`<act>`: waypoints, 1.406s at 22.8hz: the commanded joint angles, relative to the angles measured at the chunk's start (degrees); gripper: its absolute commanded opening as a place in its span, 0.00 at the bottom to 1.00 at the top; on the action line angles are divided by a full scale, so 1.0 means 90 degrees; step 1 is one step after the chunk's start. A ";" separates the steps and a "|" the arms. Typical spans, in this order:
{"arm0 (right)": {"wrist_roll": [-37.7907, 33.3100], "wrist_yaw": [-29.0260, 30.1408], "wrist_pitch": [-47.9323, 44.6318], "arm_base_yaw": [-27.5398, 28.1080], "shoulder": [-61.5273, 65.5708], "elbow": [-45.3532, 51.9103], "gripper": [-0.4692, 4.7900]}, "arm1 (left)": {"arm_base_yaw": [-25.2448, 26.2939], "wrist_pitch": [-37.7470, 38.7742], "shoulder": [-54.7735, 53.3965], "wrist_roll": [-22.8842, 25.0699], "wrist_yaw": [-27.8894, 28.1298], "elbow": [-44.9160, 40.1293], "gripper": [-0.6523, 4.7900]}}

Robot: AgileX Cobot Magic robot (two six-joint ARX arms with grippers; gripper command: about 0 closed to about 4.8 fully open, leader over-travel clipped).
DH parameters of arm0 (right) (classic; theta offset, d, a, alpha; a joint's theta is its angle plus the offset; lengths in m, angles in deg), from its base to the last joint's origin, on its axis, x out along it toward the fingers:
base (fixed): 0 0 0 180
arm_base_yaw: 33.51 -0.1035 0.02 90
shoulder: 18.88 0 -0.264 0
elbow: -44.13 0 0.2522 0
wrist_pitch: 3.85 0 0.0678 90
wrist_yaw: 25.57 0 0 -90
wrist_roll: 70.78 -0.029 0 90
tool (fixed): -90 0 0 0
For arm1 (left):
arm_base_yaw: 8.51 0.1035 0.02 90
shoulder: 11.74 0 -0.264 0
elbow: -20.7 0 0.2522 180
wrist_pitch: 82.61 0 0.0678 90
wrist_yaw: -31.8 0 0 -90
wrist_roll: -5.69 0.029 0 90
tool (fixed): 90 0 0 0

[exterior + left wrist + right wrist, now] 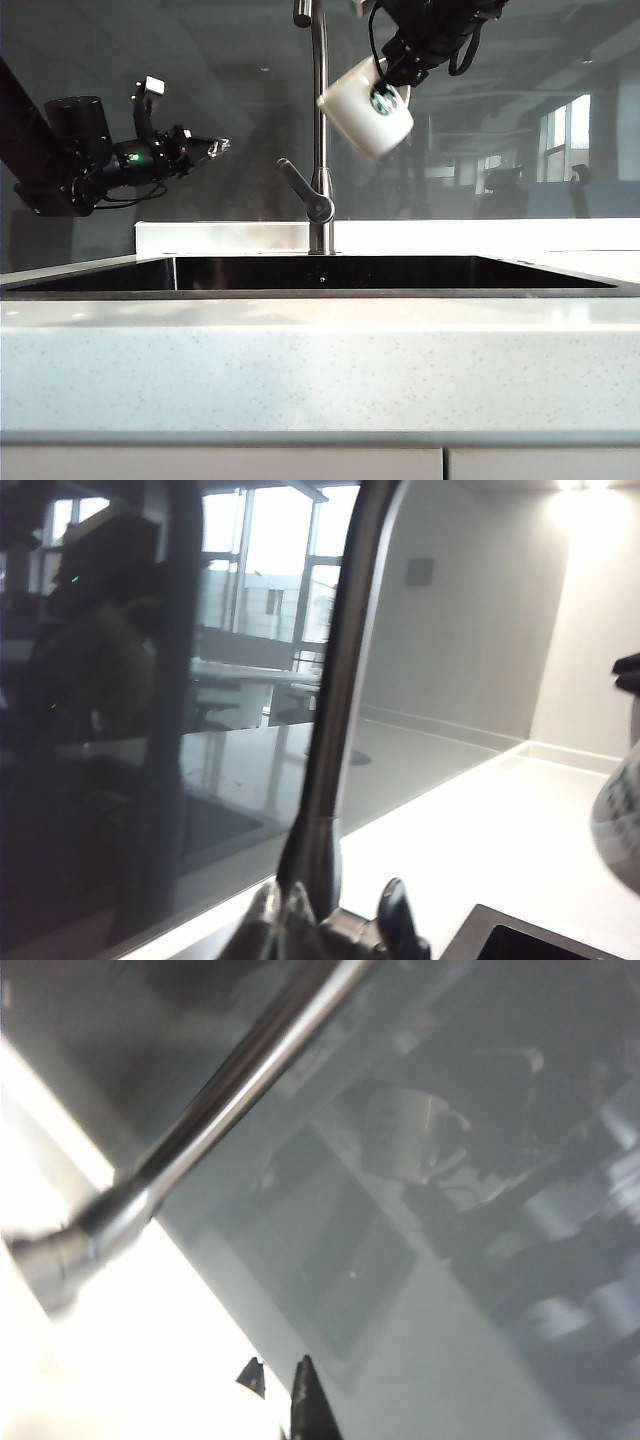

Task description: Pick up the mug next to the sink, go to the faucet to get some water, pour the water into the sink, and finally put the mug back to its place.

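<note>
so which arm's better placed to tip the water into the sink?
Right. The right gripper already holds the mug, tilted, above the sink beside the faucet. The left gripper is shut and empty, off to the side.

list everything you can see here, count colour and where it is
mug: one, white with a round green-and-black logo, tilted in the air beside the faucet pipe, above the sink
faucet: one, brushed metal, upright behind the sink at its middle, lever angled to the left
sink: one, dark inside with a thin metallic rim, sunk in the countertop
countertop: one, pale speckled, around the sink
glass wall: one, dark and reflective, behind the faucet
left gripper: black, shut and empty, in the air left of the faucet
right gripper: black, shut on the mug at the top right
</note>
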 commanded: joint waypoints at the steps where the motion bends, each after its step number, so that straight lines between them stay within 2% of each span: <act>1: 0.1537 -0.0590 -0.0049 -0.0126 -0.0109 -0.0075 0.09 | -0.0036 0.0095 0.0175 0.0107 -0.0007 0.0024 0.11; 6: 0.2392 -0.1205 -0.0022 -0.0172 -0.0129 -0.0073 0.09 | -0.0034 0.0163 0.0367 0.0102 -0.0085 0.0024 0.11; 8: 0.3162 -0.1309 -0.0032 -0.0172 -0.0155 -0.0073 0.09 | -0.0034 0.0160 0.0440 0.0102 -0.0109 0.0024 0.11; 17: 0.5042 -0.1620 -0.0177 -0.0364 -0.0185 -0.0073 0.09 | -0.0027 0.0153 0.0474 0.0102 -0.0313 0.0024 0.11; 22: 0.5639 -0.1627 -0.0406 -0.0403 -0.0194 -0.0073 0.09 | -0.0034 0.0153 0.0474 0.0092 -0.0316 0.0024 0.11; 27: 0.6132 -0.1668 -0.0406 -0.0449 -0.0226 -0.0073 0.09 | -0.0039 0.0151 0.0474 -0.0279 -0.0313 0.0024 0.11; 32: 0.6324 -0.1668 -0.0350 -0.0571 -0.0228 -0.0070 0.09 | -0.0041 0.0151 0.0474 -0.0282 -0.0347 0.0024 0.11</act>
